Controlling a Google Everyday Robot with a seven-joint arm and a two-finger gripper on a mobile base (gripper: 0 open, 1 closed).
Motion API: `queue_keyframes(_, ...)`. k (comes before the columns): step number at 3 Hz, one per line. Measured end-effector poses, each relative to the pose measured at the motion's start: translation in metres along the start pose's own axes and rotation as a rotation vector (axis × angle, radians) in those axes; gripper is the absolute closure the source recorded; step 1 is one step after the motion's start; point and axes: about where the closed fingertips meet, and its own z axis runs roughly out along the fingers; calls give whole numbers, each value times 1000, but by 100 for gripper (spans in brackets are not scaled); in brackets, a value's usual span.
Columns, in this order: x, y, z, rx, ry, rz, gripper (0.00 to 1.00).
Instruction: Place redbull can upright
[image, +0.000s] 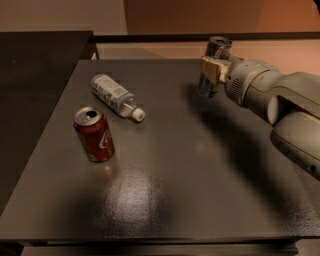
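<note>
The redbull can (214, 64) is a slim silver and dark can held nearly upright at the far right part of the dark table (165, 165). My gripper (212, 69) is shut on the can's middle, with a tan finger (210, 70) across its side. I cannot tell if the can's bottom touches the table surface or is above it. The grey arm reaches in from the right.
A red cola can (95, 135) stands upright at the left. A clear plastic bottle (114, 96) with a white cap lies on its side behind it. A darker counter (35, 90) adjoins the table's left edge.
</note>
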Motion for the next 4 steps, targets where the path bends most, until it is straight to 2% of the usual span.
queue_keyframes(1, -24, -1, 1, 33, 3, -85, 100)
queue_keyframes(2, -47, -4, 2, 51, -1, -130, 100)
queue_keyframes(3, -61, -6, 3, 57, 3, -148, 100)
queue_keyframes(4, -65, 1, 2, 36, 27, -144, 82)
